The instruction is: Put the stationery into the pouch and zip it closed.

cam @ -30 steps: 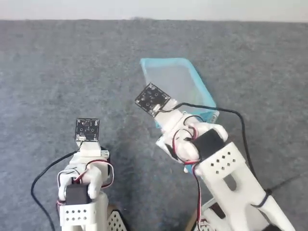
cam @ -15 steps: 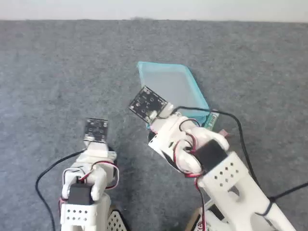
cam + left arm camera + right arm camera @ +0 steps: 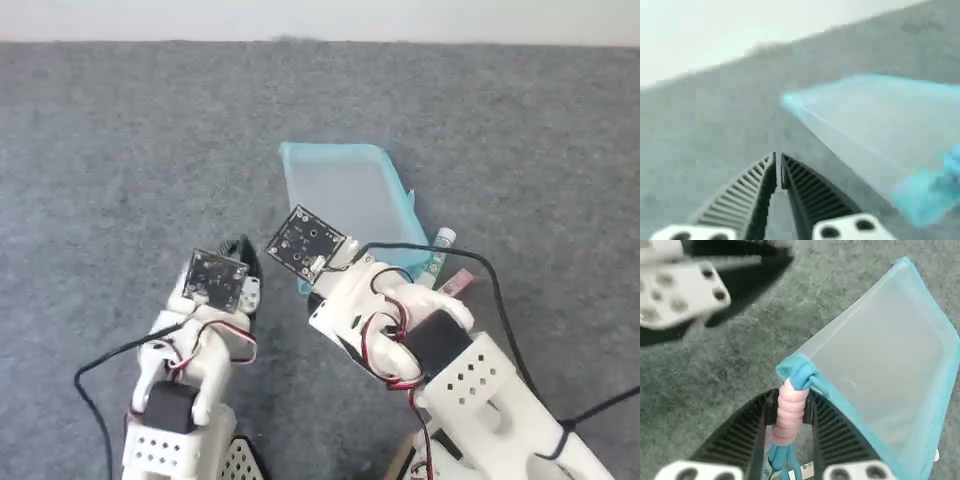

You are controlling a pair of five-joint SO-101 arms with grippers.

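Note:
A light blue see-through pouch (image 3: 345,195) lies flat on the grey carpet in the middle. In the right wrist view my right gripper (image 3: 789,415) is shut on the pink ribbed zipper pull (image 3: 789,405) at the pouch's (image 3: 880,360) near corner. A white pen end (image 3: 441,243) and a pink item (image 3: 458,283) lie by the pouch's right side, partly under the right arm. My left gripper (image 3: 778,172) is shut with nothing in it, just short of the pouch's (image 3: 880,120) left edge. From above, it (image 3: 244,252) sits left of the pouch's near corner.
Grey carpet (image 3: 110,150) spreads wide to the left, right and beyond the pouch. A pale wall strip (image 3: 320,20) runs along the far edge. Black cables (image 3: 500,280) trail from both arms.
The right arm has dragged the pouch's near corner leftward, swinging the pouch and uncovering the pen end and pink item. The left arm has moved forward and right toward the pouch.

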